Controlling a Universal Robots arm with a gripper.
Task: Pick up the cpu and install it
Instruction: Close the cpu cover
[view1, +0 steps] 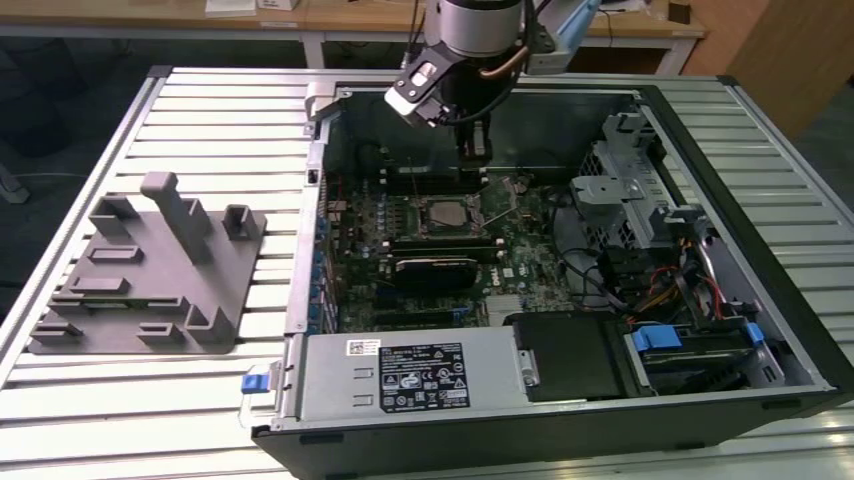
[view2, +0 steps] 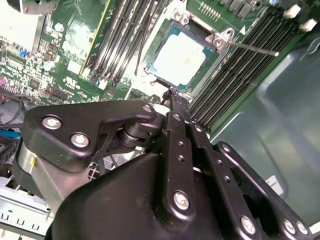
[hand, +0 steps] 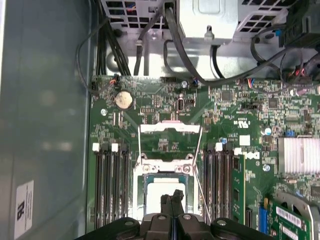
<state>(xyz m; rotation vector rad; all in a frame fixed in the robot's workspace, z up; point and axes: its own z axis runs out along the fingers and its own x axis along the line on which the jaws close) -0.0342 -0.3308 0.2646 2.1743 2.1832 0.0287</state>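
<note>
A big computer case lies open on a table made of metal strips. Inside are a green board and a silver power box. A grey plastic block sits beside the case, not touching it. In the first wrist view, a round battery sits near long black slots, maybe for memory.

- The pincer was black, with silver screw heads.
- The cpu, close under the pincer, had a pale silvery-grey top.
- The motherboard around the pincer was green, speckled with small black and silver parts.
- The memory slots on either side of the pincer were black stripes with white latches.
- The fixture block, well apart from the pincer, was plain grey.
- The surface was silvery-white, ribbed in parallel lines.
- The power supply, away from the pincer, was grey with a black label.
</note>
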